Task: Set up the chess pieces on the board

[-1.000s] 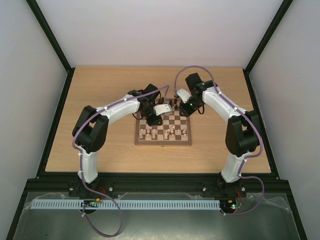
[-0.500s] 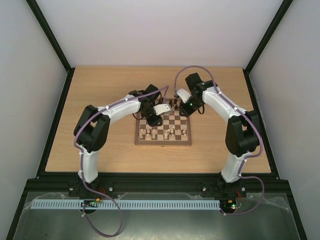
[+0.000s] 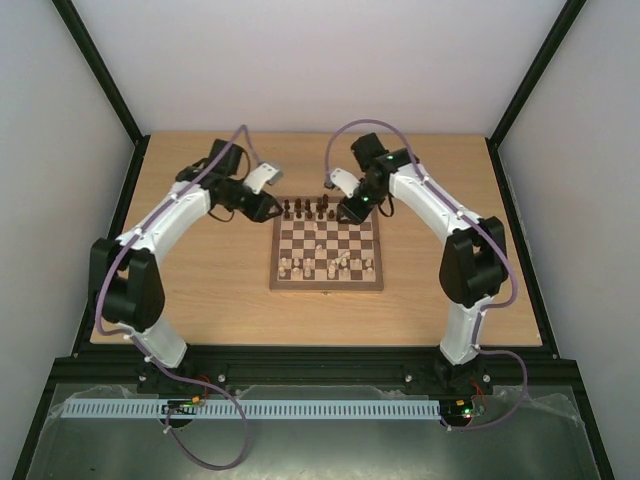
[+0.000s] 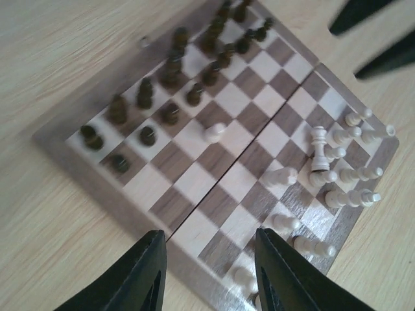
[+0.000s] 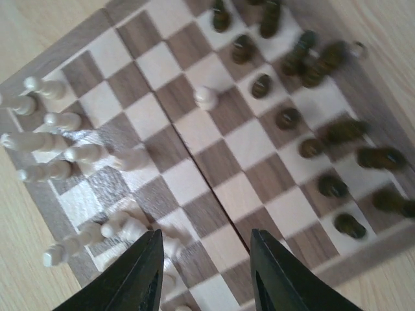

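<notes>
Now the board (image 3: 326, 286) is seen in the middle of the bench (image 3: 210, 290). Dark pieces (image 3: 305, 208) are lined up along its far side. Pale pieces (image 3: 320, 265) are bunched along its near side. One pale pawn (image 4: 213, 133) is found alone next to the dark rows, well apart from its own side.

The left hand (image 4: 209, 236) is held open with nothing in it, off the far left corner of the board. The right hand (image 5: 206, 236) is open and empty too, over the far right part.

The pale side looks messy. One pale piece (image 4: 281, 176) seems to be lying down, but that cannot be told for sure.

A few things could go wrong. The pieces are small and packed tight, so a neighbour could be knocked over if a hand is lowered between them. A lying piece could be rolled away when it is pinched. The pawn could be squeezed out and dropped if it is grabbed too near its round top. The arms could be bumped together if the middle is reached for by both at once.
</notes>
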